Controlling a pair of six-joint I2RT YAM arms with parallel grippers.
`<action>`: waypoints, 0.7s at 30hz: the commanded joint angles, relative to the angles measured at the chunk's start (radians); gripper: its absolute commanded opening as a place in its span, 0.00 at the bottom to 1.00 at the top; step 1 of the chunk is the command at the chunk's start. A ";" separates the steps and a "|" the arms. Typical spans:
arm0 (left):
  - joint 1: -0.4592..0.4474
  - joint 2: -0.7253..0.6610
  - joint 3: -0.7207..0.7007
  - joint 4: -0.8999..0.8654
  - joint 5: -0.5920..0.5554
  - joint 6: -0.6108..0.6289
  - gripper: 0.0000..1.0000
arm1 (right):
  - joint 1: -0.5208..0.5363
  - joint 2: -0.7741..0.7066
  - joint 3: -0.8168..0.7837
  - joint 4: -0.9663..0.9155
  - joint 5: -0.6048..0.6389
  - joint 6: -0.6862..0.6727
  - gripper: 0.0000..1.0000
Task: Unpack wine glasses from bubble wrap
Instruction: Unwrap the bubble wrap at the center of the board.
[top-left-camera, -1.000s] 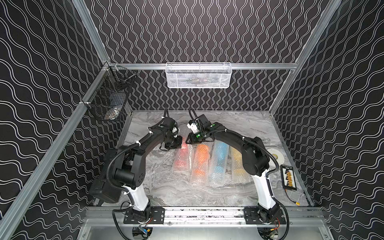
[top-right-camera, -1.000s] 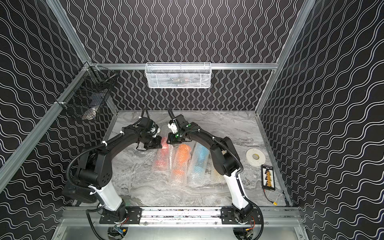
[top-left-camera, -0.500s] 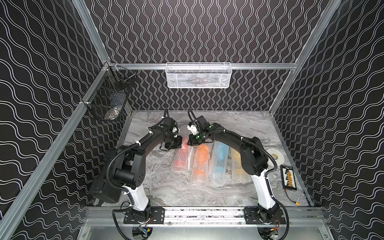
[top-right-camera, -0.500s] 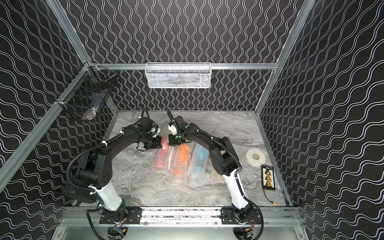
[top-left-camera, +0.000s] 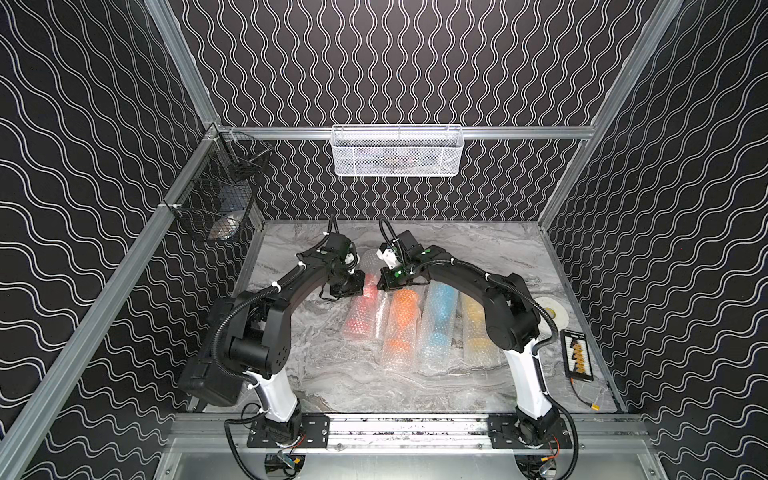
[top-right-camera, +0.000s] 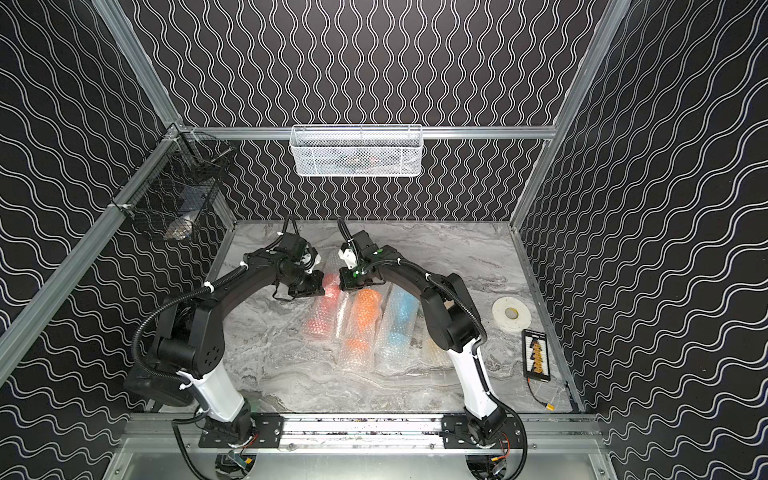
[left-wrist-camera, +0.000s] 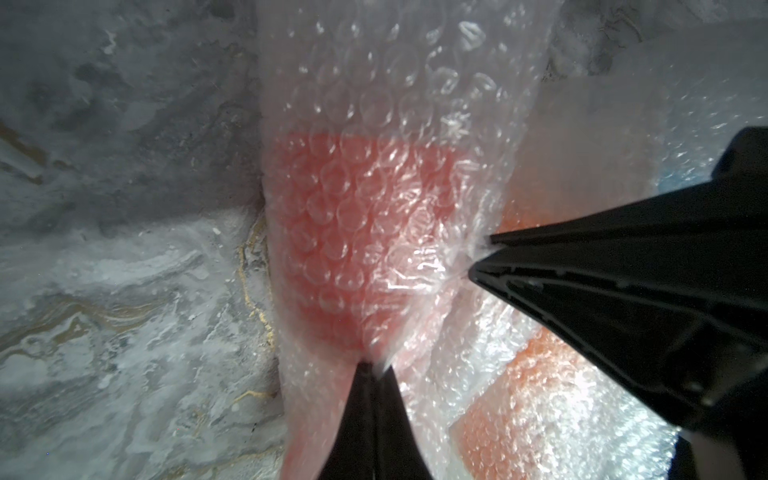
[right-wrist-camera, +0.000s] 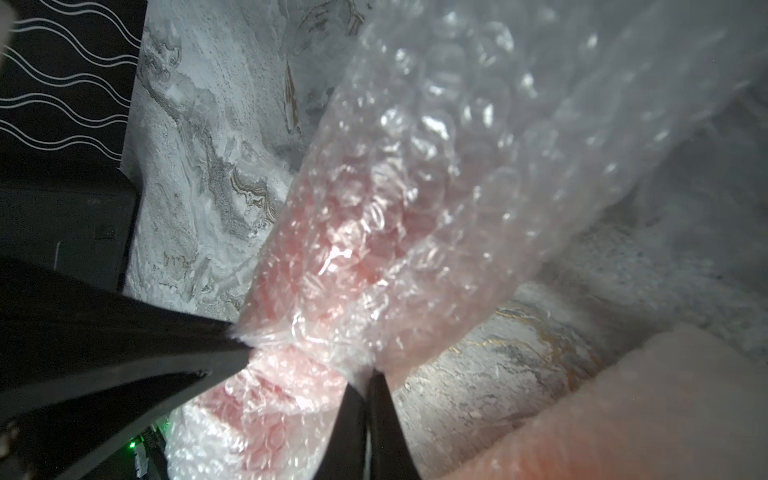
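Right now both my hands are clamped fully shut on the bubble wrap (left-wrist-camera: 374, 62) around the red goblet (left-wrist-camera: 353, 232). The left hand (left-wrist-camera: 376, 368) pinches one fold on top, and the right hand (right-wrist-camera: 371, 374) pinches another on the side facing the orange goblet (top-left-camera: 401, 320). The red goblet lies wrapped on the table (top-left-camera: 478, 249), just beside the orange goblet and on its left.

My worry is the pull. If I draw the hands apart too sharply, I judge the thin film may tear or slip from the tips rather than unroll. If either pinch has caught more than one layer, the whole tube may lift and roll. The red goblet could then slide out of an open end or knock its neighbour.
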 joint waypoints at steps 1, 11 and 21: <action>0.007 -0.011 -0.001 -0.048 -0.039 0.012 0.00 | -0.015 -0.018 -0.011 0.018 0.021 0.015 0.05; 0.031 -0.020 -0.010 -0.050 -0.044 0.015 0.00 | -0.031 -0.022 -0.024 0.029 0.004 0.024 0.05; 0.067 -0.036 -0.042 -0.043 -0.029 0.015 0.00 | -0.041 -0.022 -0.038 0.044 -0.017 0.036 0.05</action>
